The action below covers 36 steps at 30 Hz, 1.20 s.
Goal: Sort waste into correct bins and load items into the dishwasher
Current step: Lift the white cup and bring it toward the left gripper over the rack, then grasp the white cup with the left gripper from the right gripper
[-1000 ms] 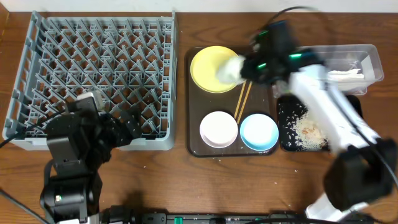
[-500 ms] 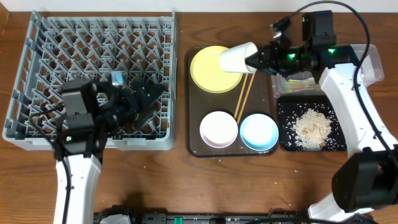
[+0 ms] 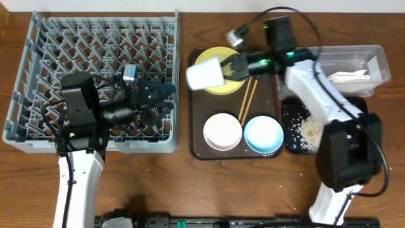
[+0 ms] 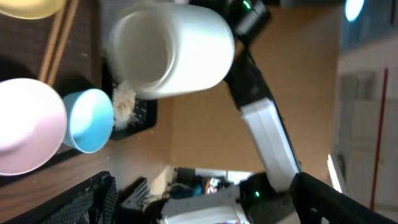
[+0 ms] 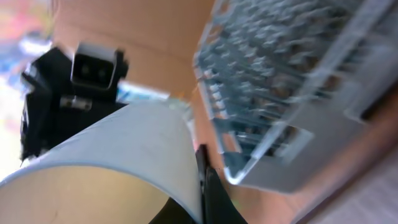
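Overhead: the right pincer (image 3: 235, 66) pinches the small white cup (image 3: 205, 75) sideways in mid-air, near the large square grey plastic dish rack (image 3: 95, 38). The left pincer (image 3: 158, 95) hangs spread above the rack.

Left wrist: the cup's base (image 4: 143, 53) shows. It looks light, stiff and slippery, so grip across its wall.

Right wrist: the pincer bites the rim.

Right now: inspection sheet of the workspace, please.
Surface: wooden table, dark brown tray mid-table.
Job's things: dish rack left, no dishes seen in it; yellow plate, white bowl, blue bowl, chopsticks on that tray; rice scraps in black tray; napkin in clear tub.
Clutter: nothing seen.
Grippers: right gripper shut on white cup, base toward the rack; left gripper open over the rack.
Cables: black cable arcs over the right arm.
Surroundings: room wall and lights beyond the table.
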Motion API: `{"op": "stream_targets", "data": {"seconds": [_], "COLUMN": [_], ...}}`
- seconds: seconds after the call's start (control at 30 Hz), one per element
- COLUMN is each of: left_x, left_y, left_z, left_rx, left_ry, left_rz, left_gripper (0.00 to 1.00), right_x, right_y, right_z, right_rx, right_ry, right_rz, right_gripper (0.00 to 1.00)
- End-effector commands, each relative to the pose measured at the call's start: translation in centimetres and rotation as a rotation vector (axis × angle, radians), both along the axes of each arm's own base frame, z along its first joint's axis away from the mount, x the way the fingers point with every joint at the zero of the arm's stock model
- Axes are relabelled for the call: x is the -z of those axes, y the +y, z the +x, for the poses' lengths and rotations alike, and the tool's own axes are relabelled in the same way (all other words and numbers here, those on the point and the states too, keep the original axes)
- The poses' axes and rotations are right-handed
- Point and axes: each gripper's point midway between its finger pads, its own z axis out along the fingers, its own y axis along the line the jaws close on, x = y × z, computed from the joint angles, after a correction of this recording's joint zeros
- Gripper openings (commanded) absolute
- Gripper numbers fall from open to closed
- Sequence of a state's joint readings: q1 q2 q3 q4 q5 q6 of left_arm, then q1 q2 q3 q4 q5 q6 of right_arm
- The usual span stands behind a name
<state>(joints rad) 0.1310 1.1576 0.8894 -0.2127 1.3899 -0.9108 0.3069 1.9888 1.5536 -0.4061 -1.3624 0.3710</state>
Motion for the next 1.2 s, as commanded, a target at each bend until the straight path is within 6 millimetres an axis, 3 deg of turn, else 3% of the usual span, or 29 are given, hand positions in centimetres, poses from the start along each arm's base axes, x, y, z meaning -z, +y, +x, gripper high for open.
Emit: {"op": "stream_targets", "data": {"seconds": [0.0, 0.3, 0.77, 1.17], "left_x": [-1.6, -1.6, -1.5, -1.4], "left_y": [-0.3, -0.3, -0.2, -0.2], "left_z": [-1.0, -1.1, -0.8, -0.7], "left_rx": [0.075, 0.075, 0.064, 0.057], "left_ry": [-0.046, -0.045, -0.057, -0.057], "left_rz": [-0.044, -0.044, -0.032, -0.028], "left_gripper": [0.92, 0.92, 0.92, 0.92], "right_x": [-1.9, -3.1, -4.1, -3.7], "right_y": [1.6, 2.4, 5.2, 7.2], "right_z": [-2.4, -2.2, -4.0, -5.7], "right_rx": [-0.132, -0.149, -0.219, -0.263], "right_ry": [-0.013, -0.045, -0.071, -0.065], "right_rz": [0.105, 0.128, 0.146, 0.140], "right_gripper": [0.01, 0.01, 0.01, 0.01]}}
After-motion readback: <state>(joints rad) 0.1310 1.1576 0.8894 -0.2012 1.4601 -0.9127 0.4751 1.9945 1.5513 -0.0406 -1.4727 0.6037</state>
